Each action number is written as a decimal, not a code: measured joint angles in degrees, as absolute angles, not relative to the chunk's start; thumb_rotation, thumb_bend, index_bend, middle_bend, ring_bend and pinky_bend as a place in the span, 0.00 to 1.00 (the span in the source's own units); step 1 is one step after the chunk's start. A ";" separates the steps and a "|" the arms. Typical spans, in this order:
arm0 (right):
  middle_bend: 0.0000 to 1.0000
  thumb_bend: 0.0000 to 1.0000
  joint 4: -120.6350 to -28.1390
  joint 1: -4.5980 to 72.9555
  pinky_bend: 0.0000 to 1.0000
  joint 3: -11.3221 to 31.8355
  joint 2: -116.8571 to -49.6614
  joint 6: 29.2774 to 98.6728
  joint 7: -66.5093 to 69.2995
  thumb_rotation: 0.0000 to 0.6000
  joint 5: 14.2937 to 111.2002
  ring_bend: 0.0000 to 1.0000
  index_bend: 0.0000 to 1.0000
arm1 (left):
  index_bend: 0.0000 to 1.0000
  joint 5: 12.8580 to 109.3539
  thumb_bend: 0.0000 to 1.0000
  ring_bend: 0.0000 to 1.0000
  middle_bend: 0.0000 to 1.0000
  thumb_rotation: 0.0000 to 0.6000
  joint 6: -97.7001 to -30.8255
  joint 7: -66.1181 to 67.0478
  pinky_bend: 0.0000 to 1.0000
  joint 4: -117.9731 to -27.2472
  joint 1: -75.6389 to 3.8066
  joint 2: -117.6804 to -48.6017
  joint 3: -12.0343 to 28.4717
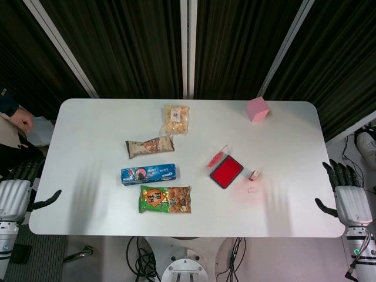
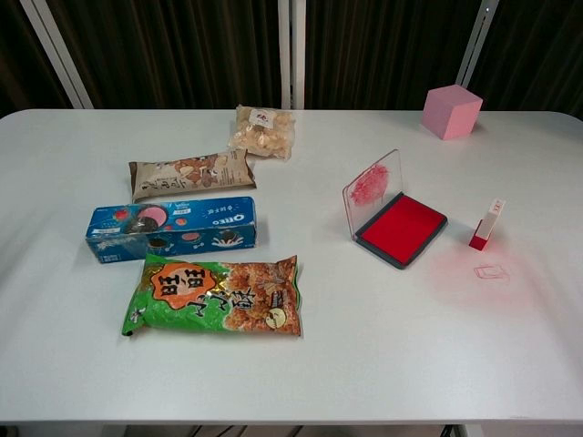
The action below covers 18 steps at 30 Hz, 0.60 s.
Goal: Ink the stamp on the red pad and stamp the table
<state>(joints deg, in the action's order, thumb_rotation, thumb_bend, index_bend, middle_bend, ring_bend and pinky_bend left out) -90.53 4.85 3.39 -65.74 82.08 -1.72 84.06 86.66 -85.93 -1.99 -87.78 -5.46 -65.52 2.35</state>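
Observation:
The red ink pad [image 1: 226,171] [image 2: 402,228] lies open right of the table's middle, its clear lid [image 2: 373,189] standing up on its left side. The small stamp [image 1: 254,174] [image 2: 485,225] stands upright just right of the pad, untouched. A faint red stamped mark [image 1: 252,190] [image 2: 492,271] shows on the table in front of it. My left hand [image 1: 20,189] hangs off the table's left edge and my right hand [image 1: 346,192] off the right edge, both empty with fingers apart. Neither hand appears in the chest view.
Snacks fill the left half: a green bag [image 1: 165,199], a blue Oreo box [image 1: 148,174], a brown bar [image 1: 149,146] and a clear packet [image 1: 176,119]. A pink cube [image 1: 257,108] sits at the back right. A person's hand [image 1: 22,119] shows at far left.

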 measured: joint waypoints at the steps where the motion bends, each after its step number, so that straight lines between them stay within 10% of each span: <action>1: 0.00 0.13 -90.43 4.87 0.00 3.39 -65.77 82.04 -1.63 1.00 84.04 0.00 0.00 | 0.09 86.69 0.17 0.12 0.12 0.34 -85.96 -1.92 0.21 -87.79 -5.50 -65.60 2.40; 18: 0.00 0.13 -89.38 6.56 0.00 4.30 -64.92 80.45 -3.60 1.00 83.90 0.00 0.00 | 0.09 86.72 0.17 0.12 0.12 0.34 -85.74 -1.01 0.21 -88.32 -5.60 -65.73 2.35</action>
